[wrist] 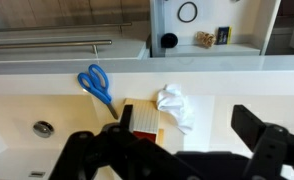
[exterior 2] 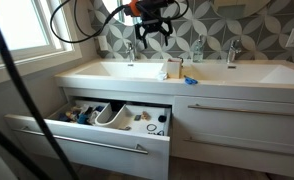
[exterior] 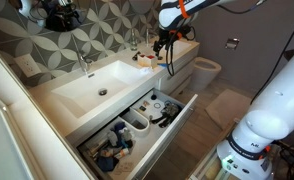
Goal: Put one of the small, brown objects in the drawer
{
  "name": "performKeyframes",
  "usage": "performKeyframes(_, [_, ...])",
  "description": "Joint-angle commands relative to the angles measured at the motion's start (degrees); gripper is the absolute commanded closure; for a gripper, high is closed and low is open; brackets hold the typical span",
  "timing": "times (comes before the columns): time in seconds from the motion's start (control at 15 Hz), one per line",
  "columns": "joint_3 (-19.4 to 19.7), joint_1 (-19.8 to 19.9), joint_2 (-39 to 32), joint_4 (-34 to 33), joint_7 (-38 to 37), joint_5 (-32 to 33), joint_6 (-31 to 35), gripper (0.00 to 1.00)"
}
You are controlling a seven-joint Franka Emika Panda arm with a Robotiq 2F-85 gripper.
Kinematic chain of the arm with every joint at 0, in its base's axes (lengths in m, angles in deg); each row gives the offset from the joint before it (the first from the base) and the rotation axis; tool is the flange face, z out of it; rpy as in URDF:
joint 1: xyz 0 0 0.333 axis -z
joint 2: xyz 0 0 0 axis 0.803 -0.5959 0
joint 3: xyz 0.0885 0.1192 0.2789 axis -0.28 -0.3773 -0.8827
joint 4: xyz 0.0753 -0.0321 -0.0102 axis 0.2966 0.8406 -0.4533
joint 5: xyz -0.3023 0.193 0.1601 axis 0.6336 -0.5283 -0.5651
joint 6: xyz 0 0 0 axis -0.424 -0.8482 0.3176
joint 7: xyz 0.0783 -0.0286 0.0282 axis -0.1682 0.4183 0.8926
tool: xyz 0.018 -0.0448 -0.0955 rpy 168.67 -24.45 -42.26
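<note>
The gripper [exterior 2: 153, 36] hangs with its jaws spread above the white counter [exterior 2: 107, 82], near the left faucet [exterior 2: 129, 50]. A small box [exterior 2: 172, 68] and a blue item [exterior 2: 190, 81] sit on the counter. At the near left, the drawer [exterior 2: 107, 134] stands pulled out, holding white divider cups [exterior 2: 113, 116] and dark toiletries [exterior 2: 79, 113].

The drawer [exterior 2: 97, 135] sticks out under the sink [exterior 2: 117, 70]. In the wrist view, on the counter [wrist: 222, 90], the scissors [wrist: 97, 84] lie left of the box [wrist: 144, 122], and the tissue [wrist: 173, 104] lies right of it.

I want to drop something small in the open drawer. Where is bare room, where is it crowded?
Bare floor shows in the drawer's end compartment, between the ring and its side wall. Beyond the white cup, dark toiletries crowd it.
</note>
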Motion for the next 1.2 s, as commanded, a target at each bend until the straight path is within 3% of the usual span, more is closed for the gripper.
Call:
performKeyframes(0.0, [-0.19, -0.12, -6.37, -6.67, 2.27, -5.00, 1.54, 0.00])
performKeyframes(0.13, [-0.38, 0.07, -4.00, -4.01, 0.88, -3.31, 1.44, 0.00])
performKeyframes(0.6, [-0.45, 0.14, -6.87, -6.22, 0.90, -4.10, 2.89, 0.00])
performKeyframes(1.13, [-0.69, 1.15, -14.51, -12.64, 2.62, -7.02, 8.85, 0.00])
